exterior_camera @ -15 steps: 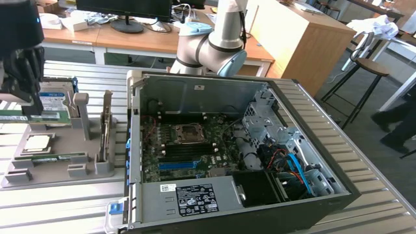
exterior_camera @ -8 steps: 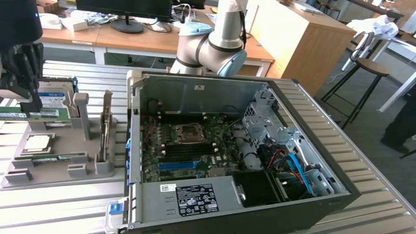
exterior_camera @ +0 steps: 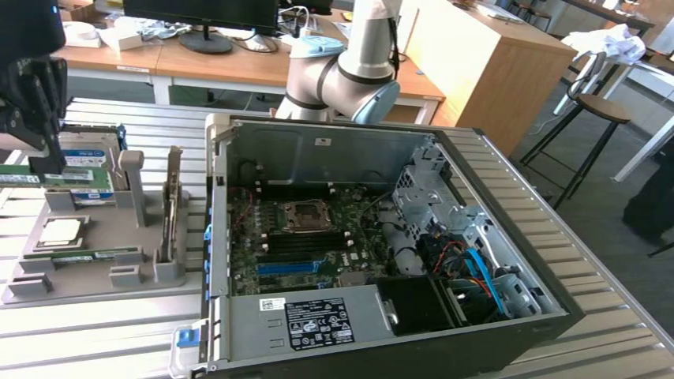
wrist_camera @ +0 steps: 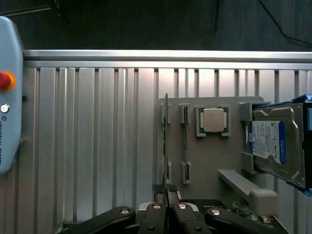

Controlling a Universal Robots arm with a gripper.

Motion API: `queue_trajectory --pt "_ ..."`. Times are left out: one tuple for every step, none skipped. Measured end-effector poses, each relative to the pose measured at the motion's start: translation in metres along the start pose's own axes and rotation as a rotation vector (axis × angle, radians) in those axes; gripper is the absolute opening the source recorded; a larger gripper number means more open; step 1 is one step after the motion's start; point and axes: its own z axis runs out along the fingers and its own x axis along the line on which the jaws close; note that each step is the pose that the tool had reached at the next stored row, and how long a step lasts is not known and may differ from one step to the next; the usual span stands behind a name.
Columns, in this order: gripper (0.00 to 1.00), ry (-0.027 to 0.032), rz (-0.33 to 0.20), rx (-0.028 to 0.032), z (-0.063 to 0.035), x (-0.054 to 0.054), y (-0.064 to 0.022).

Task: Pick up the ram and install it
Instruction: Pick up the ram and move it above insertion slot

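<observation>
The ram is a thin green stick with a white label, held high above the grey parts tray at the exterior view's left. My gripper is shut on it from above. In the wrist view the ram appears edge-on, running away from the closed fingertips of the gripper. A second green stick lies in its holders on the tray, and it also appears in the wrist view as a second stick beside the held one. The open computer case sits at the exterior view's right, with the motherboard's memory slots exposed.
On the tray are a processor, a hard drive and an upright expansion card. A pendant with a red button lies on the slatted metal table. The arm's base stands behind the case.
</observation>
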Motion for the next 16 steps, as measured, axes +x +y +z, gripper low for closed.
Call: queue_trajectory --pt "0.11 0.0 0.0 -0.0001 -0.0024 0.0 0.0001" --pt "0.11 0.0 0.0 0.0 -0.0048 0.0 0.0001" --pt "0.11 0.0 0.0 0.0 -0.0074 0.0 0.0002" --pt "0.11 -0.0001 0.0 0.0002 -0.0101 0.0 0.0003" --pt "0.11 -0.0001 0.0 0.0001 -0.013 0.0 0.0003" --pt "0.11 0.0 0.0 0.0 -0.0157 0.0 0.0004" --pt "0.11 0.0 0.0 0.0 -0.0181 0.0 0.0005" --pt "0.11 -0.0001 0.0 0.0 -0.0207 0.0 0.0006" --pt "0.11 -0.0001 0.0 0.0001 -0.0233 0.001 0.0006" --pt "0.11 0.0 0.0 0.0 -0.026 0.001 0.0007" --pt "0.11 0.0 0.0 0.0 -0.0286 0.001 0.0007" --pt "0.11 0.0 0.0 0.0 -0.0312 0.001 0.0008" --pt "0.11 0.0 0.0 0.0 -0.0337 0.001 0.0009" --pt "0.11 -0.0001 0.0 0.0001 -0.036 0.001 0.0009" --pt "0.11 -0.0001 0.0 0.0001 -0.0382 0.001 0.001" --pt "0.11 -0.0001 0.0 0.0001 -0.0403 0.001 0.001"
